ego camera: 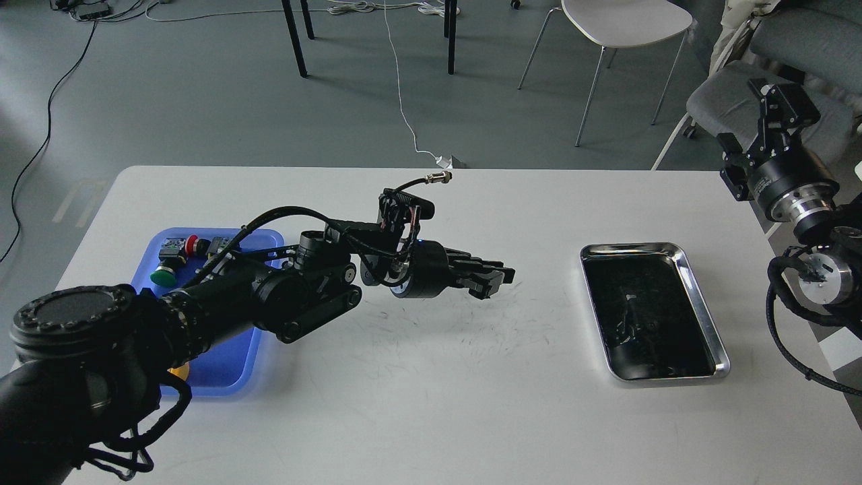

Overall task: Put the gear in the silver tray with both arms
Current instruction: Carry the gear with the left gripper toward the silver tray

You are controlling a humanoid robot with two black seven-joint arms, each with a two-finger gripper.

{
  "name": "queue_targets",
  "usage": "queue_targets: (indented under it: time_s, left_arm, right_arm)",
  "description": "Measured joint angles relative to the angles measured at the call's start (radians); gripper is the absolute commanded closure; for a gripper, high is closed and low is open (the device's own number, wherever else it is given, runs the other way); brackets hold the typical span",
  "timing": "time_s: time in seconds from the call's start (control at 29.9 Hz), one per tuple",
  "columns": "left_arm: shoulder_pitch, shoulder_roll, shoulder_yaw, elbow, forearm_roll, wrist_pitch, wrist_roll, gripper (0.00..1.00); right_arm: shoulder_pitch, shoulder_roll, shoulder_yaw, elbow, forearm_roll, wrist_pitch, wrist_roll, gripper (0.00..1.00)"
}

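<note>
The silver tray [704, 306] lies on the right of the white table; its dark bottom shows only reflections. My left arm reaches from the lower left across the blue tray. My left gripper [504, 275] hovers over the table's middle, pointing right, a hand's width left of the silver tray. Its fingers look pressed together and nothing shows between them. My right gripper [778, 101] is raised beyond the table's far right edge, pointing away; its fingers stand wide open. No gear can be made out.
A blue plastic tray [232, 367] at the left holds small parts, including a green button [161, 275] and a red one [192, 243]; my left arm covers most of it. Chairs [623, 23] and cables stand on the floor beyond the table.
</note>
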Motion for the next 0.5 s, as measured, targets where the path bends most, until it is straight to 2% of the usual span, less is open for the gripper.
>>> queue_targets:
  time_s: [0.2,0.37,0.5]
  left_arm:
    - [0.018,0.0,0.008,-0.028,-0.011,0.014,0.0,0.91]
    - [0.036,0.001,0.011,0.017,-0.01,0.016,0.0,0.91]
    - [0.042,0.0,0.013,-0.012,-0.008,0.016,0.0,0.91]
  right_arm:
    - [-0.002,0.001,-0.001,-0.001,0.0,0.001,0.0,0.06]
    - [-0.002,0.001,-0.001,-0.001,0.0,0.0,0.0,0.06]
    - [-0.003,0.001,-0.001,-0.001,-0.001,0.0,0.0,0.06]
